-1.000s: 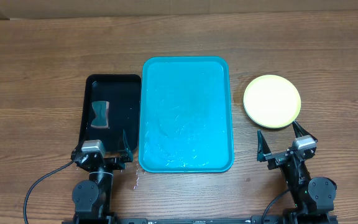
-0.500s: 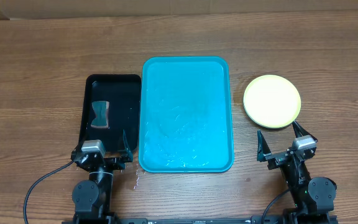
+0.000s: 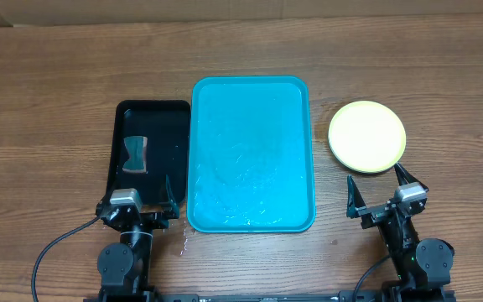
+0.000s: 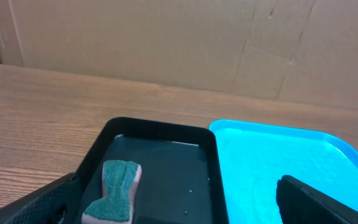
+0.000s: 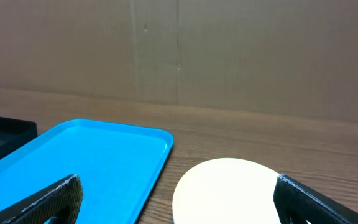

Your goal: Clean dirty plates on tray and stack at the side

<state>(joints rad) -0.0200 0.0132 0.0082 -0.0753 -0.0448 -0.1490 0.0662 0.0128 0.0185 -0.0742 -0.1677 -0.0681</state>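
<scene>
No writing, label, brand mark, number or sign can be read anywhere. The tray (image 3: 252,126), the pale plate (image 3: 366,136) right of it, the black tray (image 3: 162,126) left of it, the sponge (image 3: 135,153) there and the cardboard (image 5: 229,50) behind the tray show plain surfaces.

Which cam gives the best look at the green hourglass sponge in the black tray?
Left wrist: the green hourglass sponge sits large in the foreground, green face and pale side visible. Overhead shows the sponge small, whole outline. Right wrist: not in view.
</scene>
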